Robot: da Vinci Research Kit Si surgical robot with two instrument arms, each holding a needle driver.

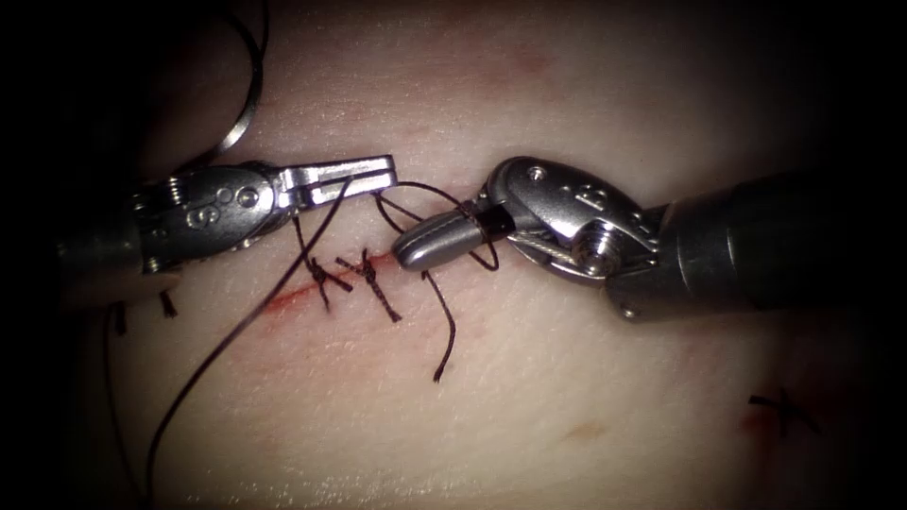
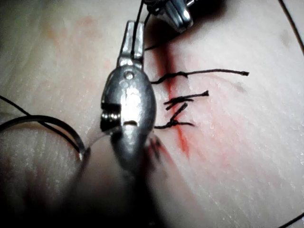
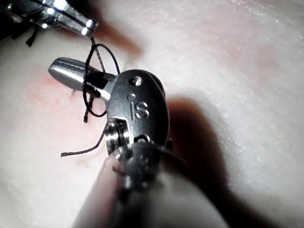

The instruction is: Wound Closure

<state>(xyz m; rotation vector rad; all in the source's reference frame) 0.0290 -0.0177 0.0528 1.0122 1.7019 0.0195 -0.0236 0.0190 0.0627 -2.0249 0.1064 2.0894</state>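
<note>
The left silver end effector point(image 1: 364, 177) grips the thin dark thread point(image 1: 248, 321); 1 loop wraps the right closed, empty end effector point(image 1: 425, 246) over the pale tissue's red cut point(image 1: 293, 297). The curved steel needle point(image 1: 248, 104) lies free upper left; slack could spill the loop.

From the endoscope I look down on the tissue point(image 1: 529, 416) from above and in front, fairly near, the cut point(image 1: 312, 286) left of centre, the left tool point(image 1: 364, 177) coming in from picture left and the right tool point(image 1: 416, 247) from picture right. My left wrist camera rides right behind the left tool point(image 2: 133, 42), looking along its shaft, very close, toward the cut point(image 2: 183, 137) and its knots point(image 2: 175, 102). My right wrist camera sits just as close behind the right tool point(image 3: 61, 71), facing down its shaft. Both wrist views share the spot where the two tips meet: the right tool point(image 2: 178, 14) shows in the left one, the left tool point(image 3: 76, 21) in the right one.
</note>
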